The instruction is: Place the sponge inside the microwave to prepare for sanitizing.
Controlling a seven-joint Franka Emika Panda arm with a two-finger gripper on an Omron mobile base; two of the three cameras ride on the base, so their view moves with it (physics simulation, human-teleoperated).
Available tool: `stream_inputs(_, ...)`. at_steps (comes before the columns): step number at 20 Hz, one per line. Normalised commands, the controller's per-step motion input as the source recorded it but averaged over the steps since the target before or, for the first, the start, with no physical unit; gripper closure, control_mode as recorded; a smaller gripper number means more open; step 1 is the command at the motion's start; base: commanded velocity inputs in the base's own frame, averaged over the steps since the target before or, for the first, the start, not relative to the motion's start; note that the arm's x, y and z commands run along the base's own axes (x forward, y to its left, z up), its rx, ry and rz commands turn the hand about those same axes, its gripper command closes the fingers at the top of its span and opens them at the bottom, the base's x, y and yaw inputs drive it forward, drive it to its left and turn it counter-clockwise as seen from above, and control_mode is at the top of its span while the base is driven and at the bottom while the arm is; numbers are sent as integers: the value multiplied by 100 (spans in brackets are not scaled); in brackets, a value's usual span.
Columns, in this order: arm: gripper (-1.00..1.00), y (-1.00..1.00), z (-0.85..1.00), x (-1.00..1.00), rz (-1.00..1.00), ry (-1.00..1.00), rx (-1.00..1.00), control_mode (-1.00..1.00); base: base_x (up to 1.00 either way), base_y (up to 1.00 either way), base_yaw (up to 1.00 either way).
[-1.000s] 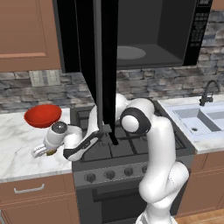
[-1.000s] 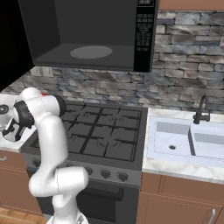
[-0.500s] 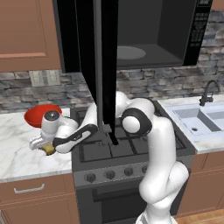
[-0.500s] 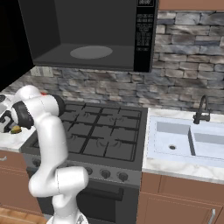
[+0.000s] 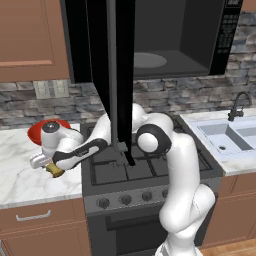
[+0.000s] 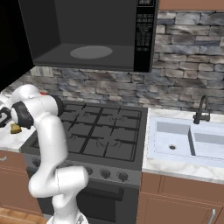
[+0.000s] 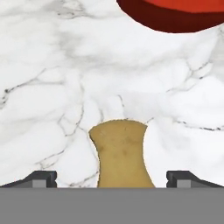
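Sponge (image 7: pixel 122 154), small yellow-tan block, now between the open gripper (image 5: pixel 52 170) tips and still lying on the white marble counter (image 7: pixel 52 87), yet to be gripped and carried up into the open black microwave (image 5: pixel 170 45).

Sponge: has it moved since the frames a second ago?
No. The sponge, not yet gripped, lies at the same spot on the marble counter, judged against the red bowl.

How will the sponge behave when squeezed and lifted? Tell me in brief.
The sponge looks pinched in at its middle, so it is probably soft and squashy. It is small beside the bowl, so likely light. Its blocky shape suggests that it won't roll on the counter.
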Motion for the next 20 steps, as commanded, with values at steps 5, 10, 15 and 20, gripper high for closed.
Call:
stream_inputs(5,-100,0,-1,0,0,0,0,-100,0,0,0)
stream_inputs(10,-100,0,0,14,0,4,0,-100,0,0,0)
stream_inputs(15,-100,0,-7,20,0,8,0,-100,0,0,0)
stream_inputs(20,-100,0,-13,13,0,7,0,-100,0,0,0)
